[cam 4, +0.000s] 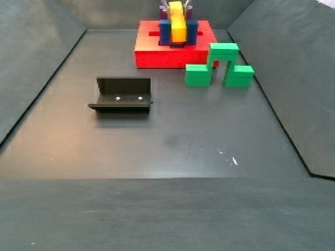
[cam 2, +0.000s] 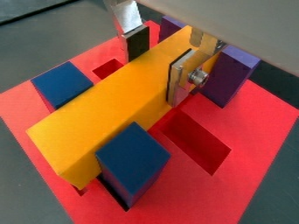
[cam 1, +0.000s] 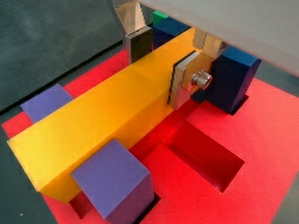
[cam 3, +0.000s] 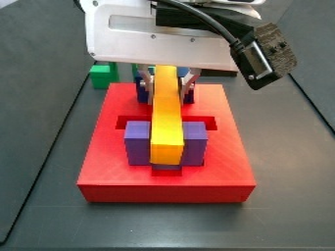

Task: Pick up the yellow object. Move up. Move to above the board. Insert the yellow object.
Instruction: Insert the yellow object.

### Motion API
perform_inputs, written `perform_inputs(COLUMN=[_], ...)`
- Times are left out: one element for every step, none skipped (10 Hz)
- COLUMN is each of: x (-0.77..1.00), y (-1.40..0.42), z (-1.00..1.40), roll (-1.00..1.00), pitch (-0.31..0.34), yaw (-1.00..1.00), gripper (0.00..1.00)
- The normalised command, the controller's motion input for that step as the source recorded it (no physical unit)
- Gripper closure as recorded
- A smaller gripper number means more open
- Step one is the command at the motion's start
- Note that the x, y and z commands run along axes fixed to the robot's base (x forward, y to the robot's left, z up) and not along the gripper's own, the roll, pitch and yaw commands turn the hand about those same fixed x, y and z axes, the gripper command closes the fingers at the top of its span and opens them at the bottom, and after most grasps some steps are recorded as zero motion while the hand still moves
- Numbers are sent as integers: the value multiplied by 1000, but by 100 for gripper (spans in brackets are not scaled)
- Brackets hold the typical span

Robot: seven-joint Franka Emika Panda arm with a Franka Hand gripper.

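Observation:
The yellow object [cam 1: 105,114] is a long yellow-orange bar lying flat across the board [cam 1: 257,149], the red slab, between its posts. It also shows in the other wrist view [cam 2: 117,114] and in both side views [cam 3: 167,118] [cam 4: 175,25]. My gripper [cam 1: 162,59] [cam 2: 159,59] straddles the bar's middle, with one dark pad on each long side, shut on it. In a side view the gripper [cam 3: 164,74] hangs over the board's middle. The bar's top stands a little above the posts.
Purple posts [cam 1: 114,179] [cam 1: 47,102] and blue posts [cam 1: 239,74] flank the bar. An open cut-out slot [cam 1: 211,153] lies beside it. A green U-shaped block [cam 4: 216,67] stands next to the board [cam 4: 157,57]. The fixture [cam 4: 120,95] stands on the floor, apart.

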Motion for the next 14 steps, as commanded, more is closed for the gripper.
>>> perform_inputs(x=[-226, -243, -111, -34, -89, -74, -23, 0, 0, -20, -117, -46, 0, 0], y=[-23, -43, -3, 0, 0, -14, 0, -11, -49, -80, -151, -151, -63, 0], z=[-203, -103, -3, 0, -20, -54, 0, 0, 0, 0, -3, -69, -69, -94], roll=[0, -50, -89, -26, -49, 0, 70, 231, 216, 219, 310, 389, 244, 70], pitch=[-123, -191, -189, -83, -139, -147, -153, -66, -106, -114, -153, -117, -4, 20], yaw=[26, 34, 54, 0, 0, 74, 94, 140, 100, 51, 31, 63, 51, 0], gripper=[100, 100, 100, 100, 100, 100, 100, 100, 100, 100, 100, 100, 100, 100])
